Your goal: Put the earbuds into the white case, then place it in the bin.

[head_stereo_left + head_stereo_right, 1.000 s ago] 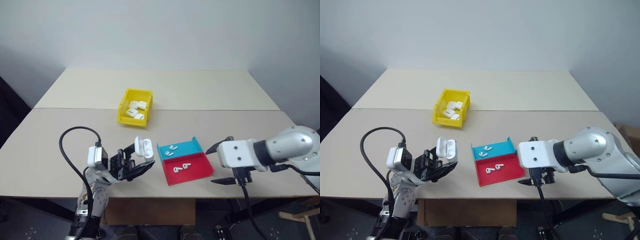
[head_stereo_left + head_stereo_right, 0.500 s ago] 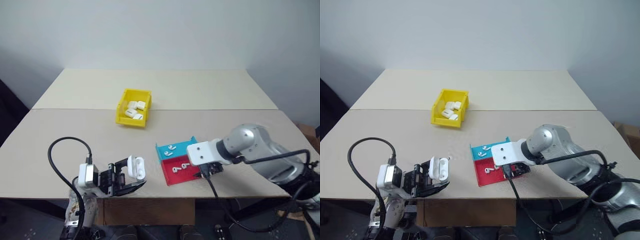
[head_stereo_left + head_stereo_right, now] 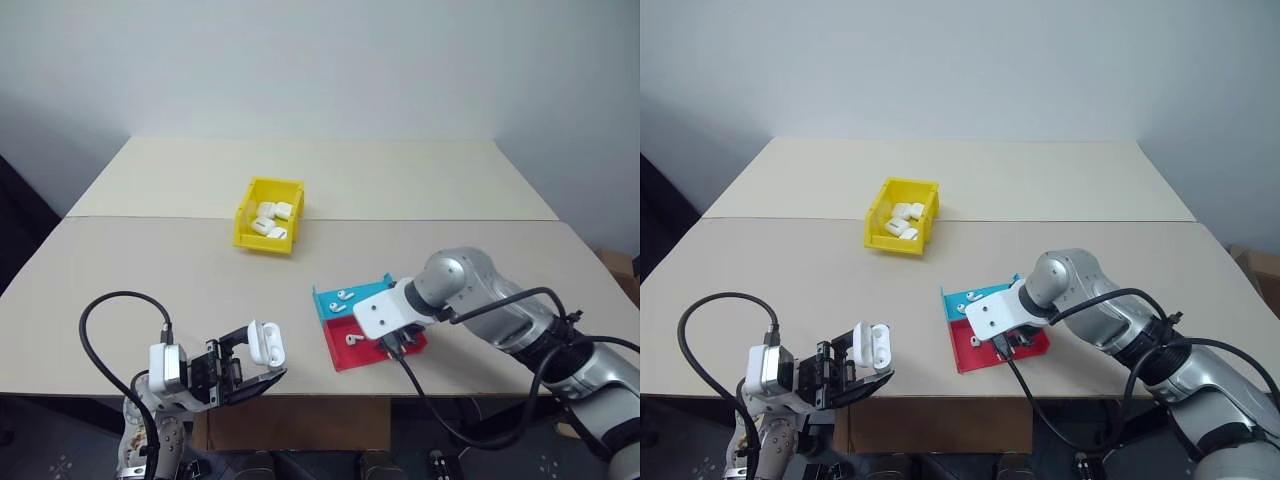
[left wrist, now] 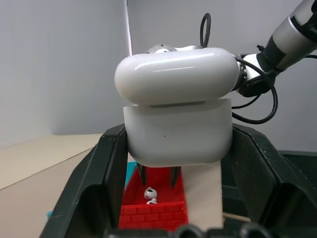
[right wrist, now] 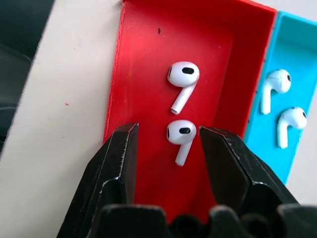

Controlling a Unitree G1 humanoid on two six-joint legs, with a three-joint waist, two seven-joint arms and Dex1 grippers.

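Observation:
My left gripper [image 3: 255, 362] is shut on the white case [image 4: 178, 130], whose lid [image 4: 176, 74] stands flipped up, low by the table's front-left edge. A red tray [image 5: 148, 59] holds two earbuds. My right gripper [image 5: 168, 131] points down into it, open, its fingers [image 5: 124, 148] on either side of one earbud [image 5: 181, 133] without touching it. The second earbud [image 5: 182, 74] lies just beyond. The yellow bin [image 3: 262, 243] stands farther back at centre-left.
A teal tray [image 3: 372, 292] adjoins the red tray [image 3: 345, 358] and holds two more earbuds [image 5: 277, 82]. Several white cases lie inside the bin. A black cable [image 3: 100, 320] loops above my left wrist. The table's front edge runs close to both grippers.
My right gripper has swung left and down over the red tray, and its fingers have narrowed around an earbud. The left gripper with the case has sunk toward the front-left edge.

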